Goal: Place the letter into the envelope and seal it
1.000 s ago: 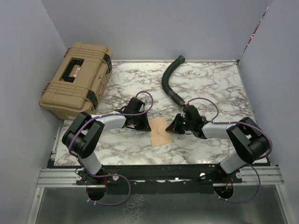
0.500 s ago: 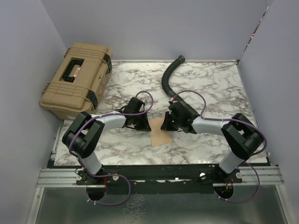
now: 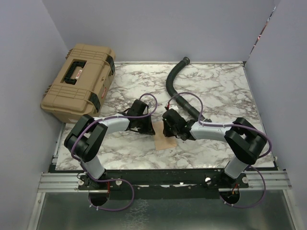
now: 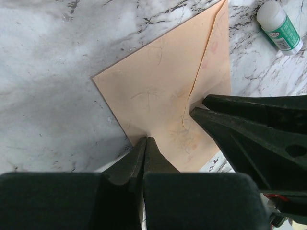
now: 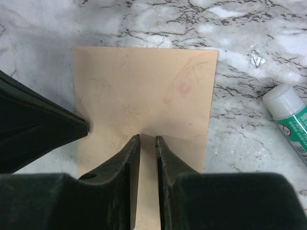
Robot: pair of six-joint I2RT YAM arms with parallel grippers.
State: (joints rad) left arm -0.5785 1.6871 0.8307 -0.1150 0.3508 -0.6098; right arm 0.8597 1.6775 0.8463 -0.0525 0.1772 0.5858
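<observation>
Right gripper (image 5: 146, 139) shifted left onto closed envelope (image 5: 144, 86), contents hidden, jaws barely apart, left gripper (image 4: 145, 140) pinched shut

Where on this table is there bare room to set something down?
Bare marble lies between the tan case and the black hose, and right of the hose to the wall. Crowded: the middle, where the left claw and right claw meet over the envelope.

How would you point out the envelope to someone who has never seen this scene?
On the marble table, look at the near middle, where the left tool and right tool meet. The envelope lies flat under their tips: a plain tan paper rectangle with a diagonal flap seam, unlike the white, green-labelled bottle beside it.
</observation>
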